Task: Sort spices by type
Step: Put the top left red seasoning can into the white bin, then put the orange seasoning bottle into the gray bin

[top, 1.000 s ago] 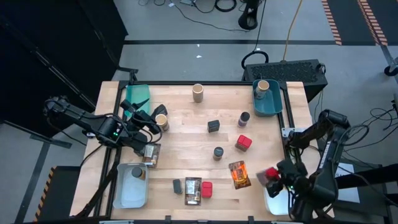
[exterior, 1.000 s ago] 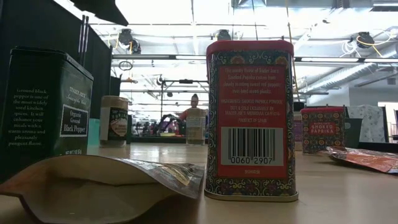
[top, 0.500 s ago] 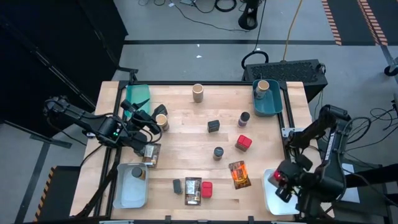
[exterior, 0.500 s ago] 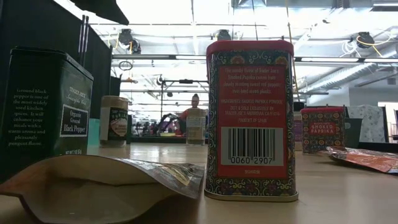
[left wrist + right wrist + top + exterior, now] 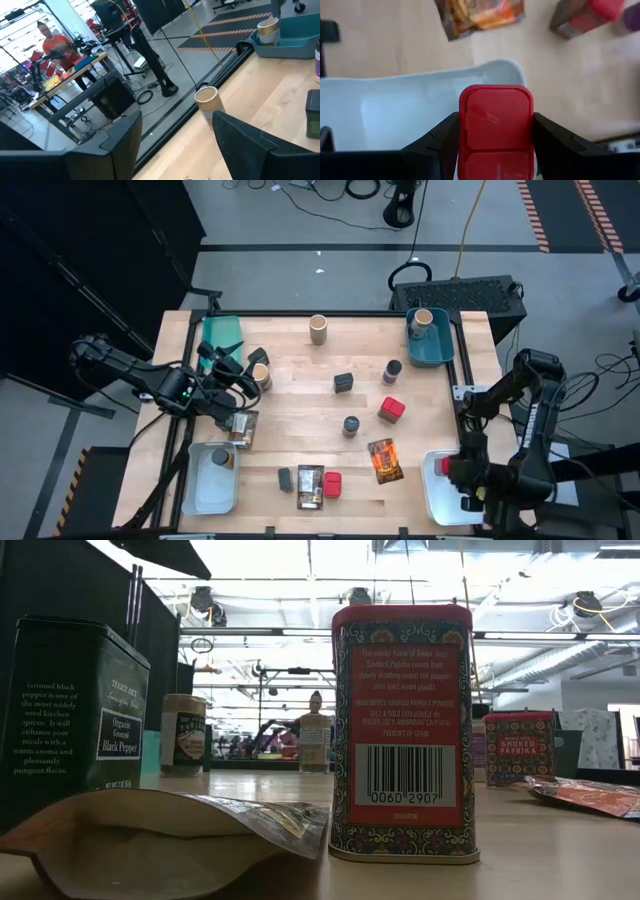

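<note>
High view: the right gripper (image 5: 458, 470) holds a red tin (image 5: 445, 466) over the white bin (image 5: 440, 502) at the table's front right corner, while the left gripper (image 5: 232, 366) waits, fingers apart and empty, beside a tan cylinder (image 5: 261, 374) near the left edge. Right wrist view: the tin (image 5: 496, 131) is clamped between both fingers (image 5: 440, 141) above the bin's rim (image 5: 496, 68); released here, it may clip the rim and tumble out.

High view: a pale wooden table (image 5: 300, 415) carries scattered spice tins, tan cylinders (image 5: 318, 329) and printed packets (image 5: 384, 460), with teal bins (image 5: 430, 348) at the far corners and white bins (image 5: 212, 480) at the near ones.
</note>
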Tool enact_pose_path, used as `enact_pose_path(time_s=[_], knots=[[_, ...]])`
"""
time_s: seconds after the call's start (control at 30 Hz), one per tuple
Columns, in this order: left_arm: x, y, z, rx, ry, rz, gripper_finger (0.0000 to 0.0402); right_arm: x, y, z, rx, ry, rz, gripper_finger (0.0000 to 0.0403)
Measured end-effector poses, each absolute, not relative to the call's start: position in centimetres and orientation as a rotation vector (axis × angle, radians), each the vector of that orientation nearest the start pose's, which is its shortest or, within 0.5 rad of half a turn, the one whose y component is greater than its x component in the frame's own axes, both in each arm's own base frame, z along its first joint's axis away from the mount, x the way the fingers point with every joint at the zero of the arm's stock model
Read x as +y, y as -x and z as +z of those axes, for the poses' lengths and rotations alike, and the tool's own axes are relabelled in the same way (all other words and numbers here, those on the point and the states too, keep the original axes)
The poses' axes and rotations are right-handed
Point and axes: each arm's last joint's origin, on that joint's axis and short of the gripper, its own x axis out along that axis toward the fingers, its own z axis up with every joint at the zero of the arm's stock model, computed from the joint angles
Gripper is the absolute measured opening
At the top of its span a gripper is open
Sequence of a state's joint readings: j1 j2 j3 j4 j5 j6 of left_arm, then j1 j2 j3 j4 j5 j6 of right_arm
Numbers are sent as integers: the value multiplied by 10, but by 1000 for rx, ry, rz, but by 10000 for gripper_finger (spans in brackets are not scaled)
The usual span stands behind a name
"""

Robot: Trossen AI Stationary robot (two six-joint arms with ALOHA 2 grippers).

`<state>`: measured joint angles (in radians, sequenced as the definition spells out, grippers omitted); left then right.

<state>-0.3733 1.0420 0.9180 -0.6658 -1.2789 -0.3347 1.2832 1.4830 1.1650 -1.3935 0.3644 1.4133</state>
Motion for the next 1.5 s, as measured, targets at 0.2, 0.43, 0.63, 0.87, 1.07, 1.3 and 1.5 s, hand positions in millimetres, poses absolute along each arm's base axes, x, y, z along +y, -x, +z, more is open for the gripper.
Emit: enact_pose_path(time_s=[0.2, 0.43, 0.63, 0.87, 1.07, 1.3, 1.5], knots=[[-44, -188, 307, 393, -288, 925, 244, 224, -77, 226, 1224, 41, -201, 189], [-44, -188, 307, 392, -288, 925, 244, 220, -77, 209, 1200, 104, -165, 189], [-44, -188, 307, 392, -288, 925, 244, 216, -76, 204, 1211, 123, -182, 232], [-44, -188, 307, 392, -288, 925, 244, 219, -76, 211, 1216, 110, -175, 250], [-44, -188, 307, 397, -280, 913, 244, 218, -76, 231, 1223, 120, -233, 252], [-50, -197, 309, 404, -129, 715, 244, 208, -93, 276, 1091, -17, -469, 253], [-58, -207, 306, 446, -42, 515, 244, 198, -124, 296, 884, -80, -520, 241]])
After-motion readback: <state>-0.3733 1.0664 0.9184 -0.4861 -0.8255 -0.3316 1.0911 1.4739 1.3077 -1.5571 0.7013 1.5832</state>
